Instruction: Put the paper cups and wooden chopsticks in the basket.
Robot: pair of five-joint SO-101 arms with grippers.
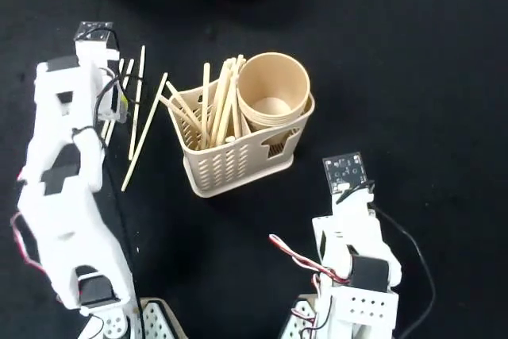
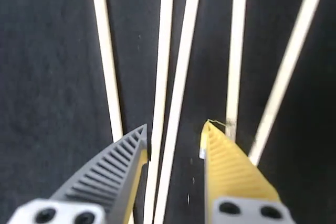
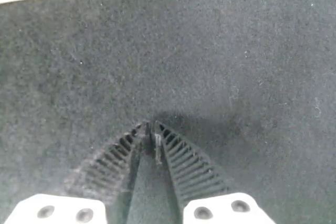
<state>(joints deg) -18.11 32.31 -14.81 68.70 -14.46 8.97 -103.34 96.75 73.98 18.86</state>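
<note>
Locate the basket (image 1: 230,166) near the middle of the black tabletop (image 1: 413,77). It stands upright. Its right compartment holds the paper cups (image 1: 272,106), nested one inside another with the open mouth up. Its left compartment holds a bundle of wooden chopsticks (image 1: 225,101), standing on end and leaning against the cups; several more lean toward the basket's left corner.

Note the loose chopsticks (image 1: 145,134) that lie flat on the tabletop just left of the basket, apart from its wall. You can count five of them in the left wrist view, roughly side by side and fanning slightly.

Check the left tool (image 2: 176,129), which sits low over those loose chopsticks, left of the basket. Its jaws stand part open, one grey finger and one yellow finger, with two chopsticks running through the gap between them. The fingers have not closed on either, so the tool grips nothing.

Check the right tool (image 3: 151,127), which points down at bare tabletop in front of the basket and to its right. Its fingertips meet, and nothing is held between them.
</note>
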